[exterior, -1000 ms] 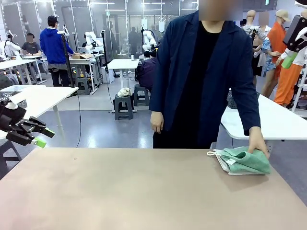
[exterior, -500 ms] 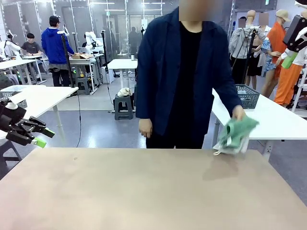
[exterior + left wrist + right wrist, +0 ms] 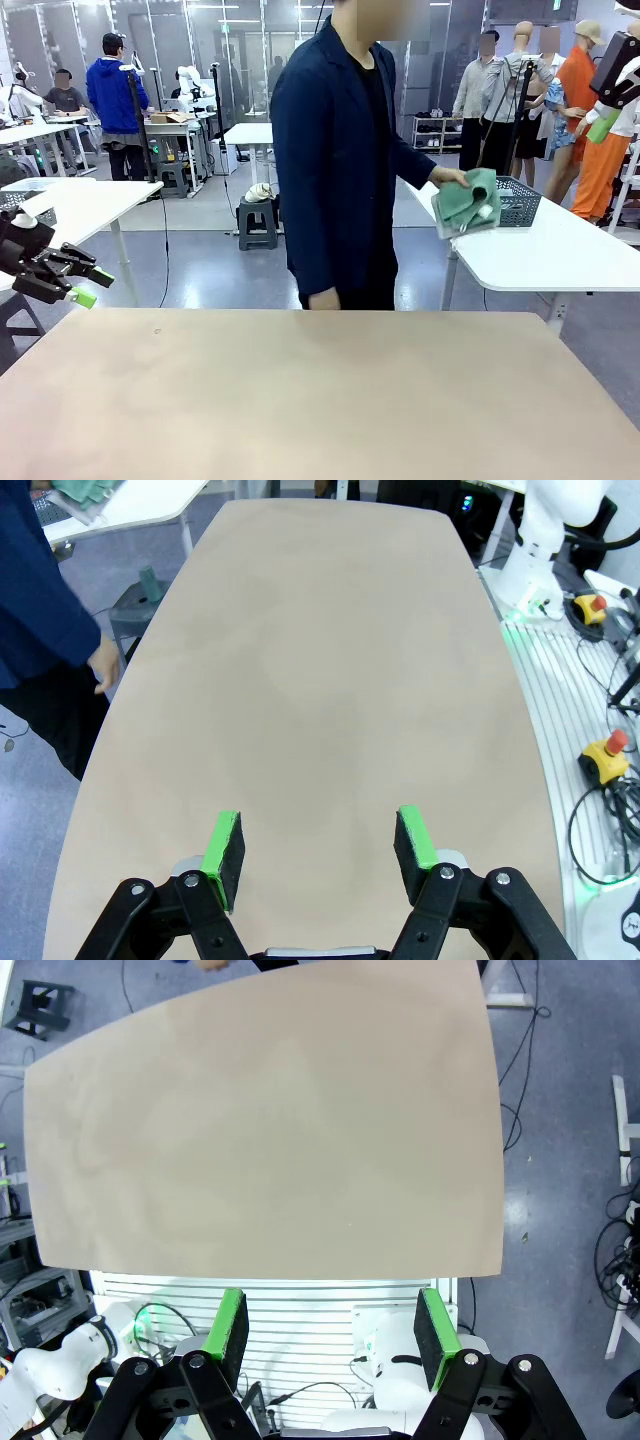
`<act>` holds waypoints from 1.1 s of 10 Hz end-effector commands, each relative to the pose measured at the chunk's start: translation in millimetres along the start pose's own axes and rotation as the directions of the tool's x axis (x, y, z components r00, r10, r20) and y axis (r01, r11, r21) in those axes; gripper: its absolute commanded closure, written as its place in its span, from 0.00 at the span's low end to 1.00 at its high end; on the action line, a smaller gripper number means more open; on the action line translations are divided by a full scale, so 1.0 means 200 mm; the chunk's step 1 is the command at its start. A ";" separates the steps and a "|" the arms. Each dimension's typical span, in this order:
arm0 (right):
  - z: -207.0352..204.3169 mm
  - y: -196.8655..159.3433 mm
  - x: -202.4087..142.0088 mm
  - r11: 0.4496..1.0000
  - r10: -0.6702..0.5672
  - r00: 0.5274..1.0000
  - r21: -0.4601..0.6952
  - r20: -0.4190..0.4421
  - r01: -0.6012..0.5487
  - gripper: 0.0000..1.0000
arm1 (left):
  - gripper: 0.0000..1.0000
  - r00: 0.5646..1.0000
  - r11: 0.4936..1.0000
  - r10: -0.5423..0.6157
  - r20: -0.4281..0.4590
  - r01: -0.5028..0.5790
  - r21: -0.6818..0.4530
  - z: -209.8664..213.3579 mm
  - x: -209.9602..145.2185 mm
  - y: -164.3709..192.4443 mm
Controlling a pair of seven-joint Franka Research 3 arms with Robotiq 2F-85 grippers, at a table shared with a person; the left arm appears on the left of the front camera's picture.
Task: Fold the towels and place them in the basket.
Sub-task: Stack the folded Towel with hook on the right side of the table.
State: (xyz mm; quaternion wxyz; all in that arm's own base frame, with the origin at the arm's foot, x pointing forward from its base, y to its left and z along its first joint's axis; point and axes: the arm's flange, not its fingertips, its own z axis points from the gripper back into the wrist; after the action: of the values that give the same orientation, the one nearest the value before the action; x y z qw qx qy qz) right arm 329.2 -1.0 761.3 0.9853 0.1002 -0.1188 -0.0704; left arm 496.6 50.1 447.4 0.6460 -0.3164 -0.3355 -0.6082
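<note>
Tan table [image 3: 300,400] bare, both arms' fingers [image 3: 222,845] [image 3: 228,1325] spread, gripping nothing.

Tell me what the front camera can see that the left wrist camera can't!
Front view only: the mannequins behind the white side table.

Left wrist view only: the yellow emergency-stop buttons beside the table.

Both: the tan table and the person's navy jacket.

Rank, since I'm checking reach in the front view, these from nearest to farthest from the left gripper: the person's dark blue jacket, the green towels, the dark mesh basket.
1. Dark blue jacket, centre.
2. Green towels, held right.
3. Dark mesh basket, far right, just behind.

Measured from the left gripper.
</note>
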 end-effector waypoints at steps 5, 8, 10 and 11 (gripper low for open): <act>0.00 -0.01 0.00 1.000 0.008 1.000 0.016 0.000 -0.008 0.16 | 0.23 1.000 1.000 -0.004 0.000 0.004 0.001 0.01 0.01 0.00; 0.00 -0.01 0.00 1.000 0.008 1.000 0.016 0.000 -0.008 0.16 | 0.23 1.000 1.000 -0.004 0.000 0.004 0.001 0.01 0.01 0.00; 0.00 -0.01 0.00 1.000 0.008 1.000 0.016 0.000 -0.008 0.16 | 0.23 1.000 1.000 -0.004 0.000 0.004 0.001 0.01 0.01 0.00; 0.00 -0.01 0.00 1.000 0.008 1.000 0.016 0.000 -0.008 0.16 | 0.23 1.000 1.000 -0.004 0.000 0.004 0.001 0.01 0.01 0.00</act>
State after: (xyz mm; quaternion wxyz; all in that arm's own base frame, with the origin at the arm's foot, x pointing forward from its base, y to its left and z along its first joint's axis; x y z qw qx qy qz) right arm 329.2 -1.1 761.3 0.9853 0.1003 -0.1188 -0.0704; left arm 496.6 50.1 447.4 0.6460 -0.3164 -0.3355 -0.6082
